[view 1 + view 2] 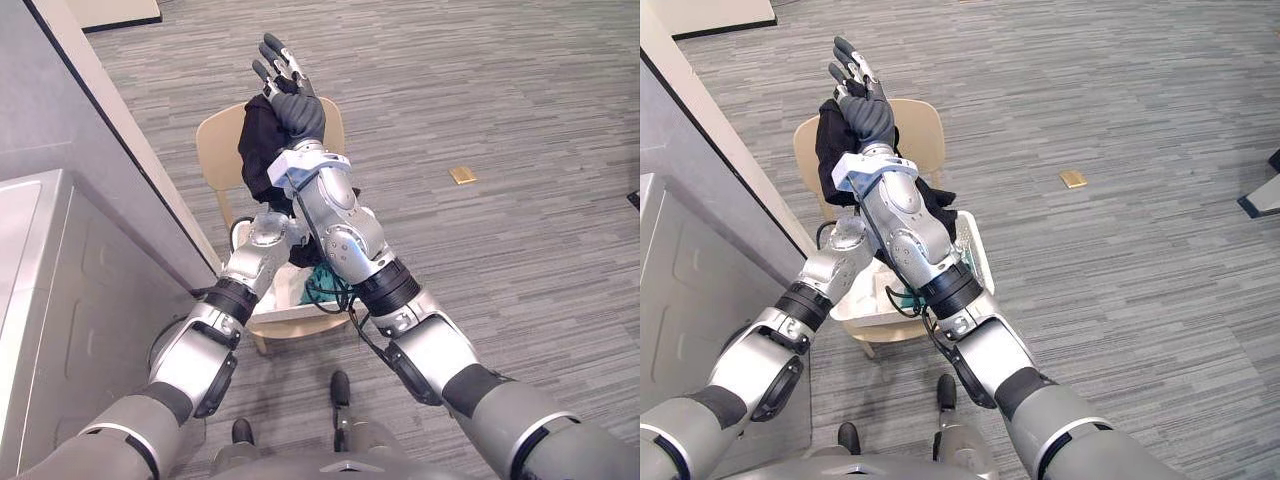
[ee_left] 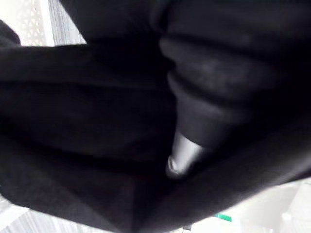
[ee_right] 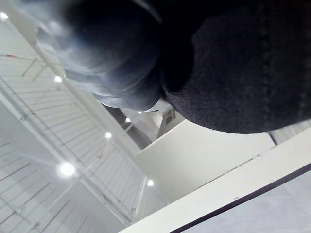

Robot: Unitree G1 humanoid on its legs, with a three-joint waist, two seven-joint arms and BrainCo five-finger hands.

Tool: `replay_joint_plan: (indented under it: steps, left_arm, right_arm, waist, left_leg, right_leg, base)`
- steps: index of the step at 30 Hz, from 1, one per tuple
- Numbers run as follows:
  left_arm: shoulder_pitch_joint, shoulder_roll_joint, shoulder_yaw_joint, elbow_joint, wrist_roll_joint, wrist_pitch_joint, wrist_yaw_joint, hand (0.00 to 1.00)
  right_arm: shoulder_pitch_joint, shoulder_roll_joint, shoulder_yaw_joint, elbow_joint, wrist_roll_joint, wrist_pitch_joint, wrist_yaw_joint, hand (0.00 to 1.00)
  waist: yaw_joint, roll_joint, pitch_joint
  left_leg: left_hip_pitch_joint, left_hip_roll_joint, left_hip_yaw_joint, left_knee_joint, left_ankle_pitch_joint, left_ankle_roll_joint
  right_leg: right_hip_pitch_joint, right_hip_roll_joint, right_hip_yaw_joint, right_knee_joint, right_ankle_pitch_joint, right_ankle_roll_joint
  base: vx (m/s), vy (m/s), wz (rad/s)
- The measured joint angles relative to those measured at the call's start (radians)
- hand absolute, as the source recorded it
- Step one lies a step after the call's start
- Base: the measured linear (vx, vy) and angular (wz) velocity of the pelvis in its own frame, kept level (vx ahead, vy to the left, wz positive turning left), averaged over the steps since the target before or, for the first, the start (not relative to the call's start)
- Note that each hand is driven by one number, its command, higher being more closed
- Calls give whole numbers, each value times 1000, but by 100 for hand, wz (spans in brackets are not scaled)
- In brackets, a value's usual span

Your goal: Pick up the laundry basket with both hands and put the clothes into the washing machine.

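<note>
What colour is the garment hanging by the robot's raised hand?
Plain black. The left eye view shows the garment best, beside the right hand.

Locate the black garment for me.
In the left eye view the black garment hangs off the raised right hand, above the wooden chair holding the white laundry basket.

The floor point(image 1: 520, 110) is grey carpet with fine streaks running in bands, and a small tan square point(image 1: 462, 175) lies flat on it, well apart from the pale wooden chair point(image 1: 215, 140). The chair stands just beside a grey wall point(image 1: 60, 100) edged in cream with a thin black strip. Overhead, a white slatted ceiling point(image 3: 43, 204) carries round lamps point(image 3: 66, 169), all lit, above a plain cream wall point(image 3: 204, 155).
</note>
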Motion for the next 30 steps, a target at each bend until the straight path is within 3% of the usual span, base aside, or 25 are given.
replay_joint_plan:
  steps: [11,12,19,25,30]
  left_arm:
    - [33,-2,3,-9,-88,-32,19,100]
    - [43,-2,3,-13,-89,-32,19,100]
    - [173,23,22,-162,-108,-41,16,100]
    - [309,68,159,-351,-144,-76,-8,100]
    - [427,64,269,-438,-190,-134,-48,100]
  right_arm:
    - [36,0,0,1,3,-28,5,100]
    - [38,0,0,1,3,-28,5,0]
    - [154,-21,13,-42,-1,-28,46,0]
    - [336,-143,106,-217,46,23,253,0]
    - [649,-244,0,-424,-9,52,435,0]
  waist:
    - [-2,-16,1]
    - [-2,-16,0]
    - [-2,-23,-3]
    - [-5,-47,-18]
    - [-4,-54,-34]
  left_leg:
    - [15,0,0,0,0,0]
    - [15,0,0,0,0,0]
    - [19,1,2,0,-3,-1]
    - [34,6,32,10,-20,-3]
    - [36,15,36,20,-33,-6]
  right_leg:
    - [17,0,-1,0,-7,9]
    - [17,0,-1,0,-8,10]
    - [19,0,0,0,-7,9]
    - [22,10,25,0,-11,15]
    - [24,18,26,0,-17,22]
  base:
    - [-6,39,1]
    - [0,0,0]
    - [10,36,-1]
    - [17,37,-13]
    - [26,22,-3]
